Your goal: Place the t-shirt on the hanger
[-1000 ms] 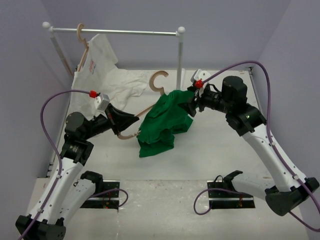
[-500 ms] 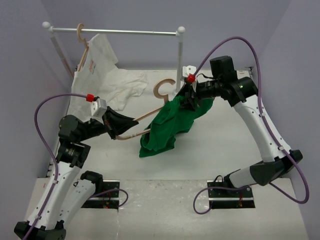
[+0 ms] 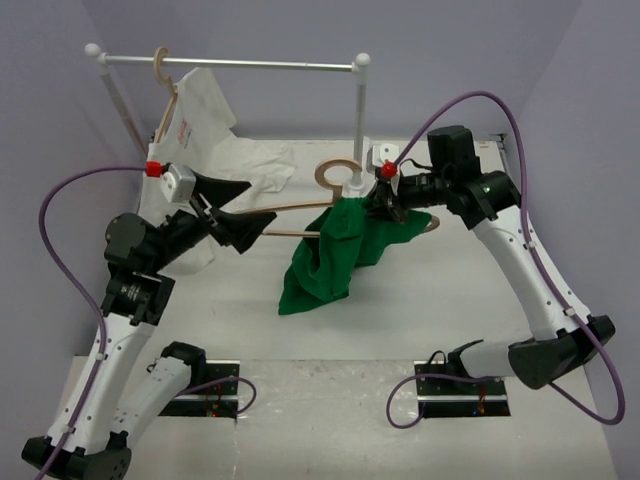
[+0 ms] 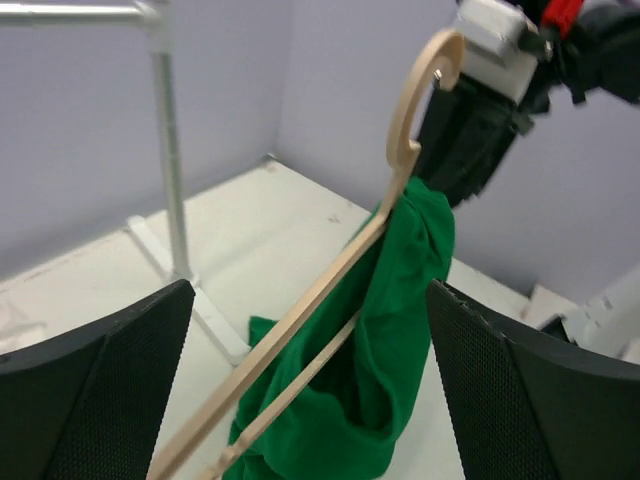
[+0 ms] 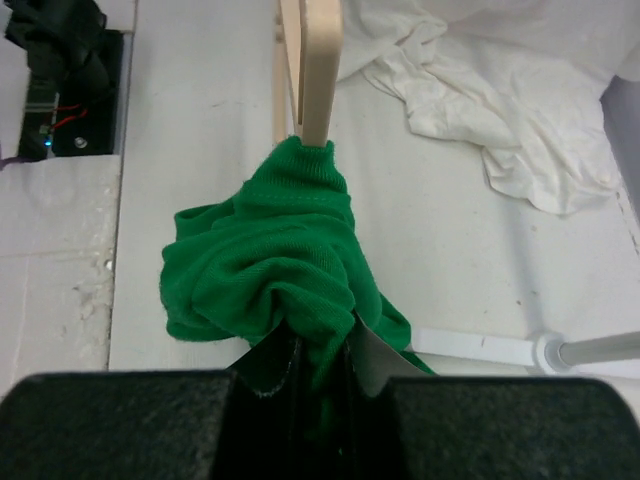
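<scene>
The green t-shirt (image 3: 330,255) hangs bunched from my right gripper (image 3: 384,203), which is shut on a fold of its cloth (image 5: 290,270). The wooden hanger (image 3: 300,207) runs about level through the shirt, its hook (image 3: 338,172) beside the rack post and one end (image 3: 430,224) poking out on the right. My left gripper (image 3: 258,207) stands open around the hanger's left arm (image 4: 330,270), with both fingers clear of the wood. In the left wrist view the hook (image 4: 420,90) rises in front of the right gripper. In the right wrist view the hanger (image 5: 318,60) enters the shirt from above.
A metal clothes rack (image 3: 230,63) stands at the back, its right post (image 3: 358,120) just behind the hook. A white t-shirt (image 3: 205,140) on another wooden hanger (image 3: 162,68) hangs from the rail's left end and spills onto the table (image 3: 450,300).
</scene>
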